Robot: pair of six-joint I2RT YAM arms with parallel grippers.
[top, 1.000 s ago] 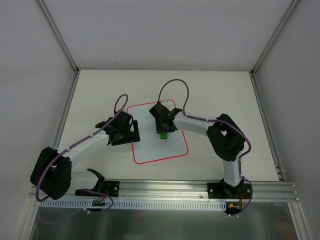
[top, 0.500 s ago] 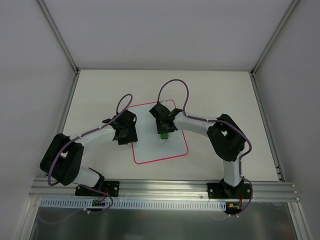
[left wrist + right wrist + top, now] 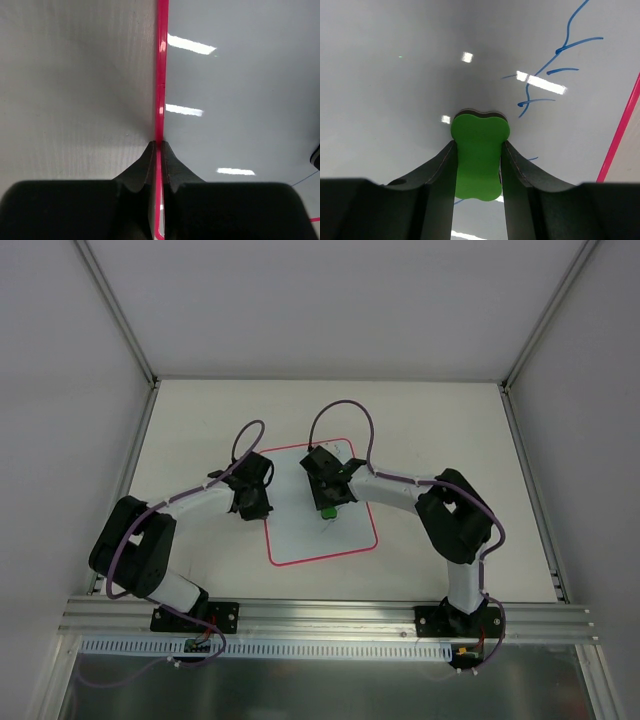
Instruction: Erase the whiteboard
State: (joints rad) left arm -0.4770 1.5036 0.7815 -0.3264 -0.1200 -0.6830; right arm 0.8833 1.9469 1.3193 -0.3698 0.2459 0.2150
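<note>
Gripping the green eraser [image 3: 480, 131], your right gripper [image 3: 479, 146] sits on the whiteboard [image 3: 395, 75]; blue lines [image 3: 559, 51] lie ahead-right of it. Left gripper [image 3: 159, 150], nearly closed, straddles the rim [image 3: 161, 75].

Whiteboard [image 3: 325, 540] left rim — hidden under left gripper [image 3: 254, 504], blue lines [image 3: 560, 50] partly behind green block [image 3: 479, 155].

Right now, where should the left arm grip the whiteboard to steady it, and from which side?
The thin left-edge rim, from outside the board. The whiteboard lies flat, so only an edge can be pinched; the right gripper works the green block mid-board. The left gripper is closed on that rim.
</note>
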